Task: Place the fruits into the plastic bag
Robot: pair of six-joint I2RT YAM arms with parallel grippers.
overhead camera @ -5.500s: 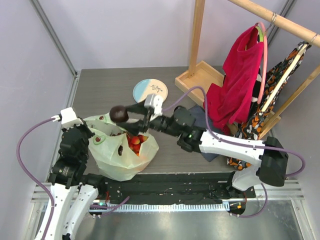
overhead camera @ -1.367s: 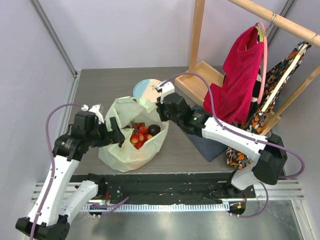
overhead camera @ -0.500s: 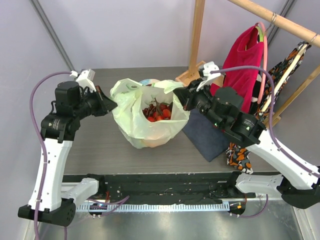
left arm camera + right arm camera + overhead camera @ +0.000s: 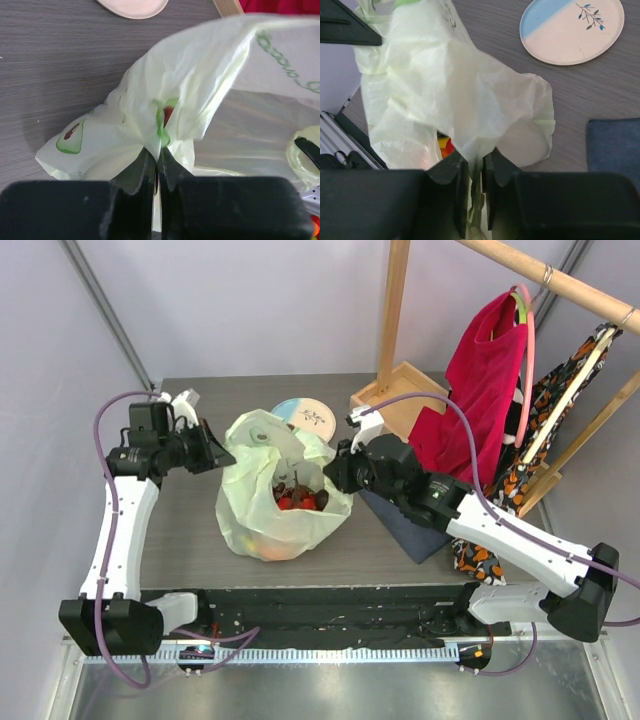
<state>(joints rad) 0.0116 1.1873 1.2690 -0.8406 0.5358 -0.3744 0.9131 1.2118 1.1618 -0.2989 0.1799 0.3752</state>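
Observation:
The pale green plastic bag [image 4: 262,508] with avocado prints stands open in the middle of the table. Red and dark fruits [image 4: 297,499] lie inside it; a bit of yellow and red fruit [image 4: 445,146] shows in the right wrist view. My left gripper [image 4: 212,453] is shut on the bag's left edge [image 4: 161,131]. My right gripper [image 4: 338,473] is shut on the bag's right edge [image 4: 479,150]. The two grippers hold the bag's mouth spread between them.
A round plate [image 4: 305,417], pale pink and blue, lies behind the bag; it also shows in the right wrist view [image 4: 572,28]. A dark blue cloth [image 4: 400,520] lies right of the bag. A wooden rack [image 4: 400,390] with a red cloth [image 4: 480,390] stands at the back right.
The right gripper has lowered with the bag. The bag's mouth is narrower and the bag sits lower on the table than half a second ago.

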